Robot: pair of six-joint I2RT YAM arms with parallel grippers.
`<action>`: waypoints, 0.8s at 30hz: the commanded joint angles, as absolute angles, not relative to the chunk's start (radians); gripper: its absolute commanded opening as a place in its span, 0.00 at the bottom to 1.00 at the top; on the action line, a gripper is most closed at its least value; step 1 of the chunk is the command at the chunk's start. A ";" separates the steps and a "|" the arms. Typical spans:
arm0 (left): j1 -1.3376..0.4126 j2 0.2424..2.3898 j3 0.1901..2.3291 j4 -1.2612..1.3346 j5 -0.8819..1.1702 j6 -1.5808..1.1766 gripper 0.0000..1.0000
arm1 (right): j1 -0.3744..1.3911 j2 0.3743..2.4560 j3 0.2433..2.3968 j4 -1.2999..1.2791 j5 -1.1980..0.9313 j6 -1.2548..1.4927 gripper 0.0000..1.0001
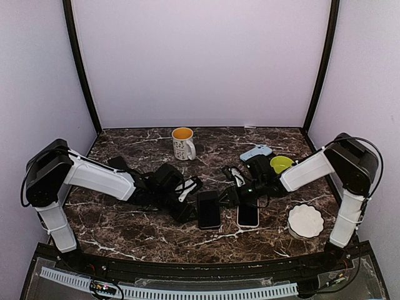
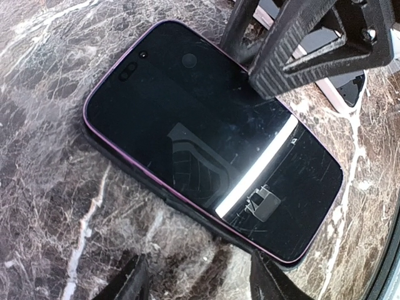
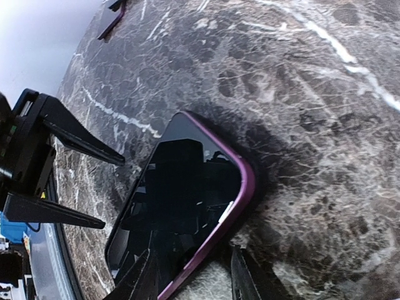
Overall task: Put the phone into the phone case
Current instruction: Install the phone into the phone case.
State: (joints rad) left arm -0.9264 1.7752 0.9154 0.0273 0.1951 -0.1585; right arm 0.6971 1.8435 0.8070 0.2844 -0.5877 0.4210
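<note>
A dark phone with a purple edge (image 1: 209, 209) lies flat, screen up, on the marble table. In the left wrist view (image 2: 206, 137) a black rim (image 2: 199, 215), which looks like a case, shows under its near long edge. My left gripper (image 1: 187, 190) is open and empty at the phone's left side; in its own view (image 2: 203, 284) one fingertip (image 2: 272, 281) is close to the phone's corner. My right gripper (image 1: 232, 190) is open at the phone's right side; in its own view (image 3: 194, 281) it straddles the purple edge (image 3: 244, 187).
A second phone with a pale edge (image 1: 248, 215) lies just right of the first. A white mug (image 1: 182, 142) stands behind; a light blue flat object (image 1: 256, 152), a green bowl (image 1: 281, 164) and a white scalloped dish (image 1: 305, 220) are at the right.
</note>
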 commanded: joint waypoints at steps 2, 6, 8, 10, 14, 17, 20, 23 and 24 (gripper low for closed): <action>-0.923 1.789 0.941 0.005 0.175 -0.137 0.57 | 0.696 1.772 0.852 0.176 -0.496 0.387 0.44; -0.922 1.794 0.942 -0.019 0.179 -0.137 0.55 | 0.713 1.746 0.904 0.032 -0.393 0.390 0.45; -0.923 1.794 0.941 -0.030 0.181 -0.135 0.53 | 0.734 1.732 0.938 -0.061 -0.323 0.385 0.45; -0.923 1.796 0.938 -0.036 0.185 -0.134 0.46 | 0.759 1.726 0.955 -0.117 -0.287 0.390 0.44; -0.922 1.812 0.941 -0.053 0.197 -0.130 0.37 | 0.804 1.752 0.956 -0.144 -0.293 0.448 0.41; -0.923 1.822 0.942 -0.059 0.210 -0.136 0.36 | 0.844 1.767 0.966 -0.172 -0.249 0.482 0.40; -0.922 1.828 0.944 -0.054 0.228 -0.143 0.36 | 0.868 1.779 0.970 -0.169 -0.229 0.502 0.39; -0.923 1.843 0.951 -0.061 0.242 -0.142 0.35 | 0.885 1.798 0.975 -0.181 -0.211 0.522 0.35; -0.923 1.845 0.954 -0.064 0.246 -0.142 0.35 | 0.890 1.801 0.975 -0.186 -0.208 0.528 0.33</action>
State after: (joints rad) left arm -0.9237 1.8114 0.9474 -0.0002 0.2081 -0.1387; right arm 0.8707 1.7748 0.9485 -0.1478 -0.2584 0.4854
